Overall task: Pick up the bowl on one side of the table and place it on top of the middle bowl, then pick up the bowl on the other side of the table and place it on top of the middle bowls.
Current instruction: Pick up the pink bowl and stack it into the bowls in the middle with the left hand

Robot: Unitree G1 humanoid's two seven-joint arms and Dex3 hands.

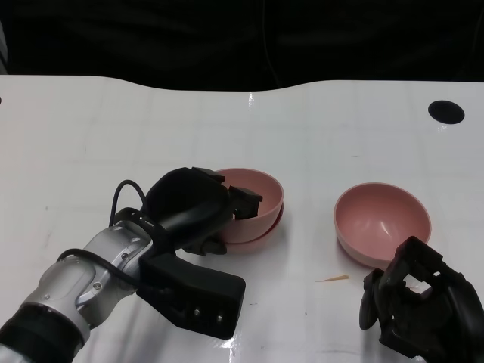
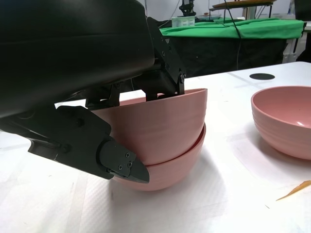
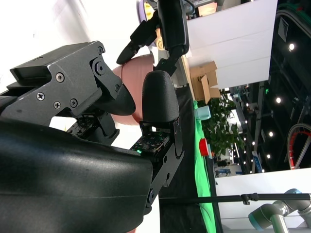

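Note:
Two pink bowls are nested at the table's middle. The upper bowl (image 1: 255,189) (image 2: 165,121) sits tilted inside the middle bowl (image 1: 266,231) (image 2: 170,167). My left hand (image 1: 193,208) grips the upper bowl's near rim; in the left wrist view fingers (image 2: 163,63) hook over the rim and the thumb (image 2: 92,145) presses on the outer wall. A third pink bowl (image 1: 382,219) (image 2: 284,116) stands upright on the right. My right hand (image 1: 420,302) hovers just in front of it, fingers apart and holding nothing. The right wrist view shows the nested pink bowls (image 3: 132,94) beyond the fingers.
A round black hole (image 1: 446,112) marks the table at the far right. A thin orange sliver (image 1: 333,279) lies on the white top between the bowls and the front edge. A green-covered table (image 2: 233,29) stands beyond the table.

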